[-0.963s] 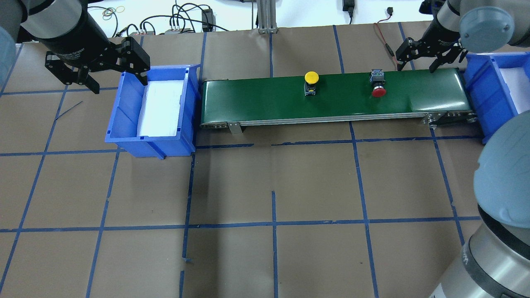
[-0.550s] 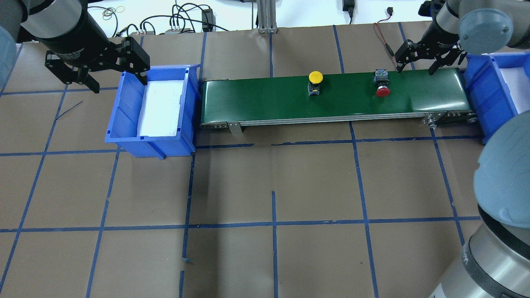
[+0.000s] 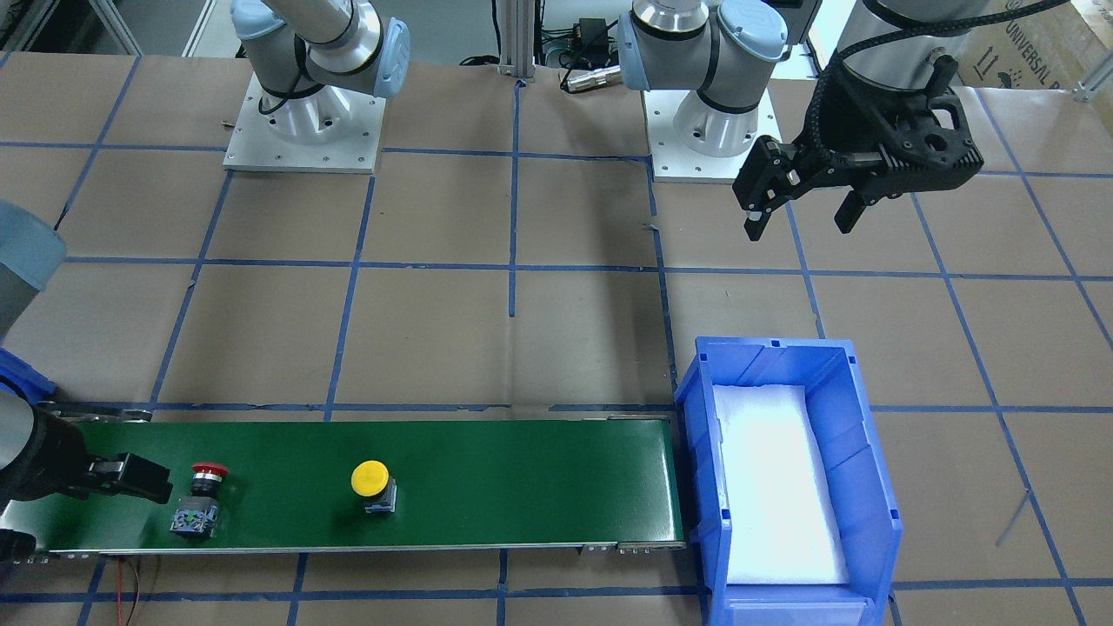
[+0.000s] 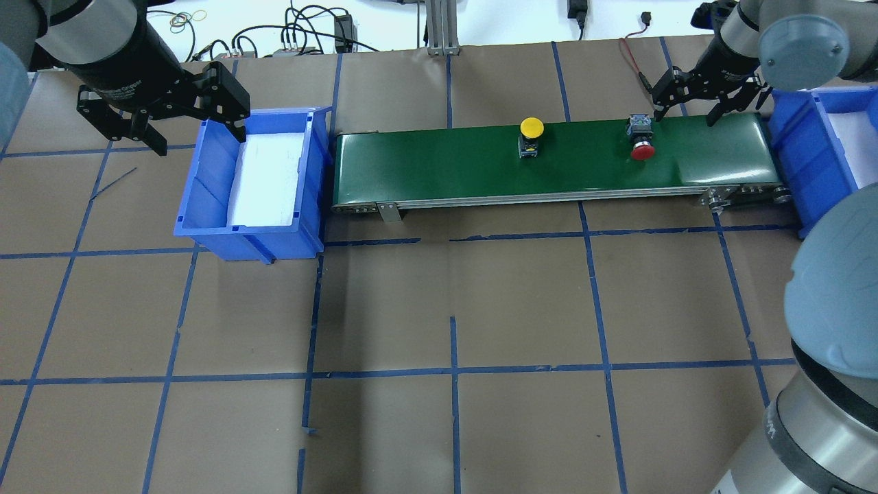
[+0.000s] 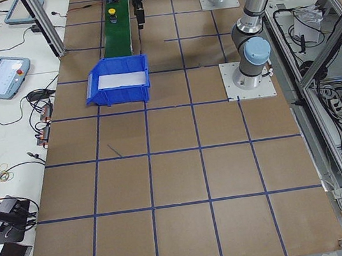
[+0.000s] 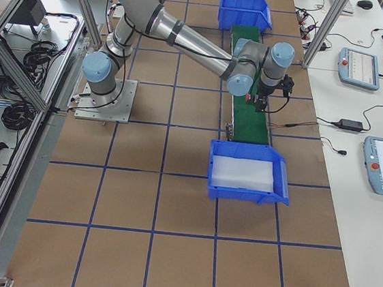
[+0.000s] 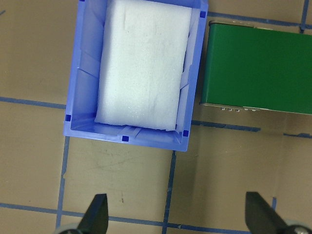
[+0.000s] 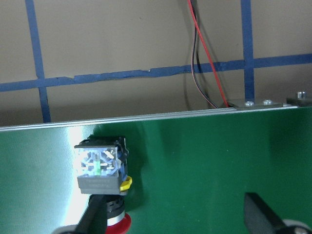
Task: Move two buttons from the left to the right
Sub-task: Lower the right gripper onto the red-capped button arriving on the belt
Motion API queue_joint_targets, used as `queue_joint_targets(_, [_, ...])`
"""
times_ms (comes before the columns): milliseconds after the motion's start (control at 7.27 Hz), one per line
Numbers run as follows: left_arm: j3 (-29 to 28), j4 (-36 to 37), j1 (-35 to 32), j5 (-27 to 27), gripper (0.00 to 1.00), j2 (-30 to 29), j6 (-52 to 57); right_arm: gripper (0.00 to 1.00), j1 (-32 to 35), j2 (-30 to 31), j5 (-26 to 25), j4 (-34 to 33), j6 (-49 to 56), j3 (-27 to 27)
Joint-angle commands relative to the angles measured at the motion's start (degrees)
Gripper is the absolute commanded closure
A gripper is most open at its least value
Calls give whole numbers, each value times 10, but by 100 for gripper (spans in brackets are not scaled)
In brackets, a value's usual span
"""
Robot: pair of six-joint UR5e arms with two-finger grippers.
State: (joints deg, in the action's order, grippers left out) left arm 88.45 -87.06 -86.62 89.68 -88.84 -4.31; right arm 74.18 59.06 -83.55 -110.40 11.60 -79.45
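Both buttons ride on the green conveyor belt (image 4: 439, 165). The yellow-capped button (image 4: 531, 127) sits just short of the belt's middle. The red-capped button (image 4: 643, 151) lies on its side nearer the right end, its grey body (image 8: 100, 168) toward the far edge. My right gripper (image 4: 685, 118) hangs open over the belt's far edge, just right of the red button, which is beside its left finger (image 8: 97, 212) in the right wrist view. My left gripper (image 4: 199, 140) is open and empty by the far left corner of the left blue bin (image 4: 206, 178).
A second blue bin (image 4: 796, 151) with white foam stands at the belt's right end. The left bin (image 7: 85, 73) holds only white foam. A red and black wire (image 8: 204, 63) runs behind the belt. Cables lie along the far table edge.
Both buttons have travelled to the right along the belt. My right gripper has shifted slightly to the left and stays open. The left gripper has not moved.
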Motion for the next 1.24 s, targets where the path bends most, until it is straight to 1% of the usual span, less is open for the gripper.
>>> queue_joint_targets(0, [2, 0, 0, -1, 0, 0, -1, 2, 0, 0, 1, -3, 0, 0])
queue_joint_targets(412, [7, 6, 0, -2, 0, 0, -1, 2, 0, -1, 2, -3, -1, 0])
queue_joint_targets(550, [8, 6, 0, -2, 0, 0, -2, 2, 0, -1, 10, -5, -1, -2])
queue_joint_targets(825, [8, 7, 0, -2, 0, -1, -1, 2, 0, -1, 16, -31, 0, -25])
queue_joint_targets(1100, [9, 8, 0, -2, 0, -1, -2, 3, 0, -1, 16, -39, 1, -37])
